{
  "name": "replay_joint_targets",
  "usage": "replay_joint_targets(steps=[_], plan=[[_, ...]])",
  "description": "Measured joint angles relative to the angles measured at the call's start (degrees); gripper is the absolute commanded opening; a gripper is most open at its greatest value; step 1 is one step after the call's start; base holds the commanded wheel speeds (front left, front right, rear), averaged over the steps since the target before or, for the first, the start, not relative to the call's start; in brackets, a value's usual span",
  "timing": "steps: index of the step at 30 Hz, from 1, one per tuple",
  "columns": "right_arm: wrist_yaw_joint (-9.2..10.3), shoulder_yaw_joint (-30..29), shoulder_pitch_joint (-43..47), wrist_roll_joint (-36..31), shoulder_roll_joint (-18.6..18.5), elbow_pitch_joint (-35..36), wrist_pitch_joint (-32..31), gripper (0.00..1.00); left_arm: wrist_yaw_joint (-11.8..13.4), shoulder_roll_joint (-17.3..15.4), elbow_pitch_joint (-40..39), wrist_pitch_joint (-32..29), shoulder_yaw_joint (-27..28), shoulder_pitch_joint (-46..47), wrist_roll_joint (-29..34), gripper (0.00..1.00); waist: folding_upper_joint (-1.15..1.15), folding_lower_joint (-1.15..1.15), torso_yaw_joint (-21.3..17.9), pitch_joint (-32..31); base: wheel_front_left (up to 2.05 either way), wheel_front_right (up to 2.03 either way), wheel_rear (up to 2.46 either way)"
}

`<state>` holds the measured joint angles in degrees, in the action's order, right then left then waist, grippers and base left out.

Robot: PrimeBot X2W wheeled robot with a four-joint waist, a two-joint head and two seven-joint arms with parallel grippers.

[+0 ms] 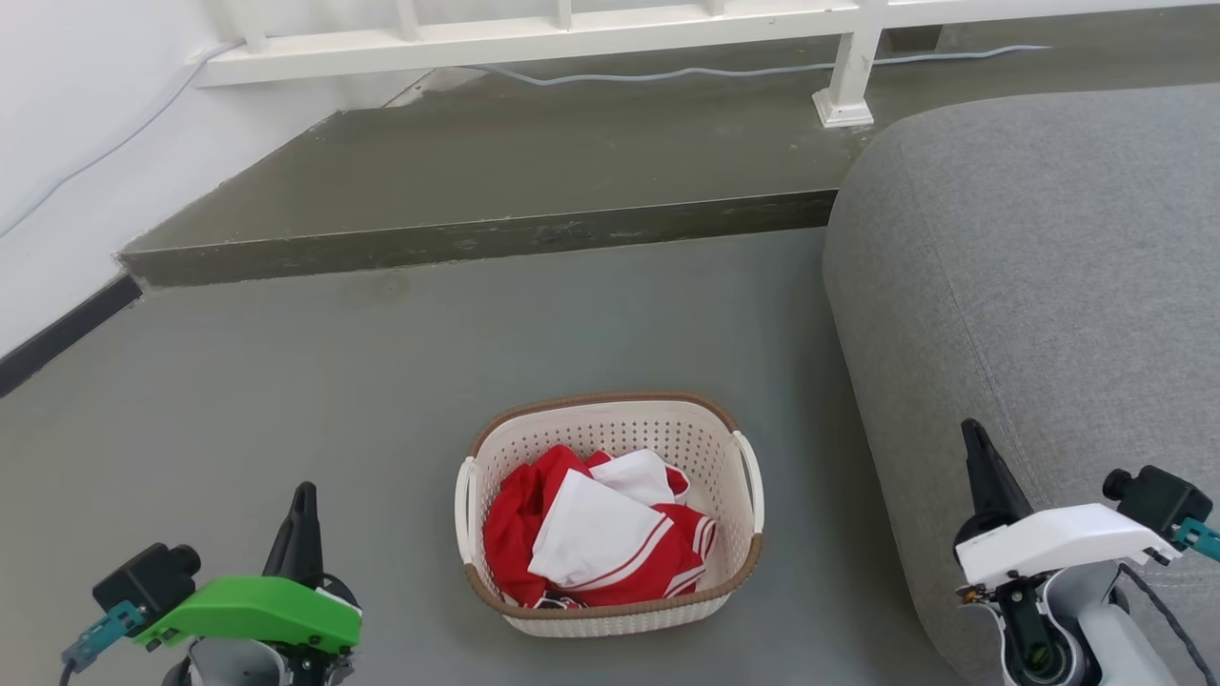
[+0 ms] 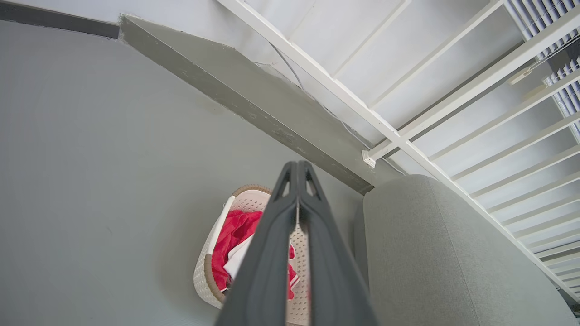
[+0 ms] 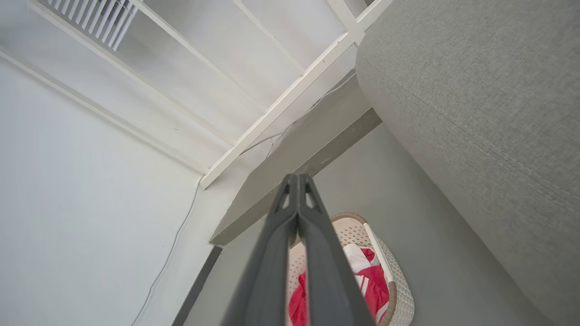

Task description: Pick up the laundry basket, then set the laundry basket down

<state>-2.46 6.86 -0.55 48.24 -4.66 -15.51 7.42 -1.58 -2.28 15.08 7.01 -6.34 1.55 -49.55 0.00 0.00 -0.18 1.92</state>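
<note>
The laundry basket stands on the grey floor, cream-white and perforated with a brown rim and two white side handles; red and white clothes lie inside. My left gripper is at the lower left, well left of the basket, fingers shut with nothing held. My right gripper is at the lower right, over the sofa's edge, also shut and empty. In the left wrist view the basket shows behind the closed gripper. The right wrist view has the basket beyond the closed gripper.
A grey sofa rises right beside the basket's right side. A raised dark step crosses the floor behind it, with a white railing and a cable on top. A white wall bounds the left.
</note>
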Motion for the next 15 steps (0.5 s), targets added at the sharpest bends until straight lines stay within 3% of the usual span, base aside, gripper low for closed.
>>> replay_joint_targets(steps=[15], plan=[[-0.64,-2.7,-0.2,9.5,0.2,0.0,-2.7,0.00,-1.4,0.0,0.2,-2.8,2.1,0.1,-9.1,0.00,0.00,0.00,0.0,-0.4,0.00,0.00,0.00]])
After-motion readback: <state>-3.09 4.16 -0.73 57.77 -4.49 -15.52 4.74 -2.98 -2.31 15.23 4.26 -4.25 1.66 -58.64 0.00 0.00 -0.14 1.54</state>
